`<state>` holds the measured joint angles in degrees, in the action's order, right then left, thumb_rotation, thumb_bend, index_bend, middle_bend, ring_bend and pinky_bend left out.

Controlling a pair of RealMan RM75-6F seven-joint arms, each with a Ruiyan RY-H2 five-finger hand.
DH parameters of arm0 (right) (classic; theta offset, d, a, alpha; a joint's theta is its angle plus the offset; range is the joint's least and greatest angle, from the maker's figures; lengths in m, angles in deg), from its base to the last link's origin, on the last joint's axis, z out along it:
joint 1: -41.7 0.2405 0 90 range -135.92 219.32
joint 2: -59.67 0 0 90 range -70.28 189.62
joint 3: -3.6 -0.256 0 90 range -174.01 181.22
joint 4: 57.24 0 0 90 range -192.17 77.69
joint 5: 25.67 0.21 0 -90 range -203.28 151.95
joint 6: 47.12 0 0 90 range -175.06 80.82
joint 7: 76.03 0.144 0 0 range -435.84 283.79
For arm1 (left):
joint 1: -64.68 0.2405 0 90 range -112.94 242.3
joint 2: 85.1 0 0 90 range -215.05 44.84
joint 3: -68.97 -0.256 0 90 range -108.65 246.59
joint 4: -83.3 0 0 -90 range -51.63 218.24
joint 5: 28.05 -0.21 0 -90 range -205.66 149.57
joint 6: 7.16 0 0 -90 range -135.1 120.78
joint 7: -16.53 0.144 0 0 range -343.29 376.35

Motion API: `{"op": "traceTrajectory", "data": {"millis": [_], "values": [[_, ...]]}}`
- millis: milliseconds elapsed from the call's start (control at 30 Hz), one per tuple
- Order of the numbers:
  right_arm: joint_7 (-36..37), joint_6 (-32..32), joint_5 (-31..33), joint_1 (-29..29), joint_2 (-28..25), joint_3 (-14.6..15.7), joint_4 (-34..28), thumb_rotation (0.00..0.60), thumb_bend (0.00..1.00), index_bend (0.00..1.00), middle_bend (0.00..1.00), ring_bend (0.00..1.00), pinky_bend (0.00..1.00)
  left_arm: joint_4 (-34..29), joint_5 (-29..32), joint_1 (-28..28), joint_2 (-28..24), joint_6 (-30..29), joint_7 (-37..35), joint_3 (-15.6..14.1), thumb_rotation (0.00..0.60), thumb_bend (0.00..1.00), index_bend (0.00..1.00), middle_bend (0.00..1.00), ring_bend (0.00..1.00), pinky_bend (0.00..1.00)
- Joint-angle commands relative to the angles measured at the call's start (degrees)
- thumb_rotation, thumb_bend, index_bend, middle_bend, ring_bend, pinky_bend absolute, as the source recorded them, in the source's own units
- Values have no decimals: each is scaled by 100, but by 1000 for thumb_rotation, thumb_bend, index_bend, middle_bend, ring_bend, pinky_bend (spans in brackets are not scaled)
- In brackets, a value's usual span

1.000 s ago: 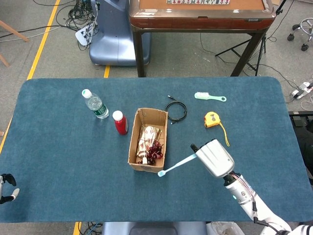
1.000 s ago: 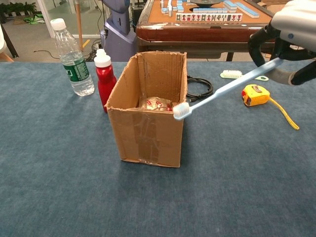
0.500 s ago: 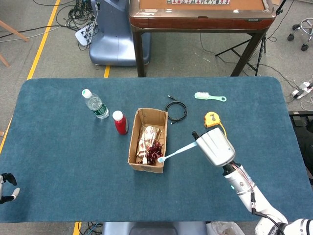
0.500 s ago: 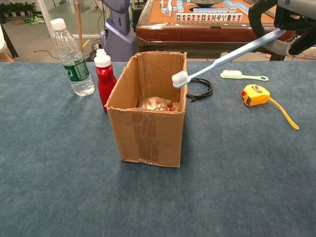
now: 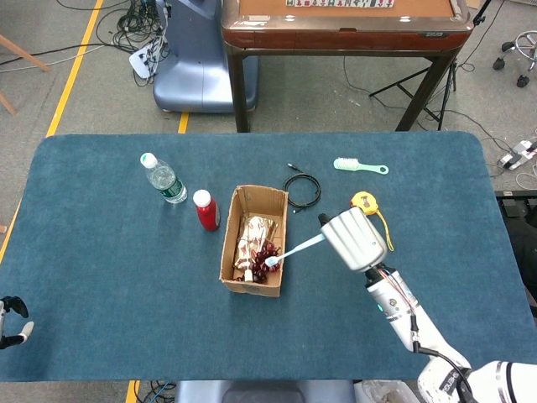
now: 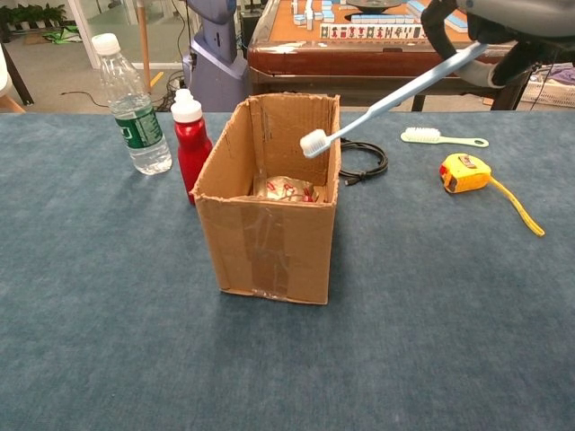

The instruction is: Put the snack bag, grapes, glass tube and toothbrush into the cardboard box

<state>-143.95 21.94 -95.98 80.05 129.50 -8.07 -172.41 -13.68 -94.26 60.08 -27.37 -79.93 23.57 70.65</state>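
Right hand has its fingers clamped on the toothbrush handle, up above the counter. The brush runs down and away from the fingers, bristle head just over the box opening. Below that tip, inside the box, sit the grapes and the snack bag. Left hand is way off at the counter's near corner; its fingers are apart.
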Motion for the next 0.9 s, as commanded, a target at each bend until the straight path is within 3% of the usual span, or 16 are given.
{"op": "traceTrajectory", "data": {"millis": [33,533,600,667,833,900], "values": [[-288,-38,282,200,185,-72,41,600,508,668,1000,1000,1000,-1,-2,4,-6,0,-17,2,600,279,549,456,368,650],[-1026,-130,1229,1075,1059,-174,552,600,508,666,1000,1000,1000,-31,-61,29,-59,-18,-145,5,600,279,549,456,368,650],[-970,-116,1247,1168,1179,-171,648,600,497,630,1000,1000,1000,-32,-80,37,-67,-31,-161,2,600,280,549,456,368,650],[-923,-67,1210,1217,1268,-163,735,600,439,558,1000,1000,1000,-36,-88,41,-73,-33,-168,-1,600,280,549,456,368,650],[-661,143,893,1273,1520,-111,1047,600,105,300,1000,1000,1000,-49,-112,46,-81,-44,-177,-3,600,279,549,456,368,650],[-563,217,757,1279,1595,-90,1163,600,20,228,1000,1000,1000,-49,-111,45,-81,-40,-173,-5,600,279,549,456,368,650]]}}
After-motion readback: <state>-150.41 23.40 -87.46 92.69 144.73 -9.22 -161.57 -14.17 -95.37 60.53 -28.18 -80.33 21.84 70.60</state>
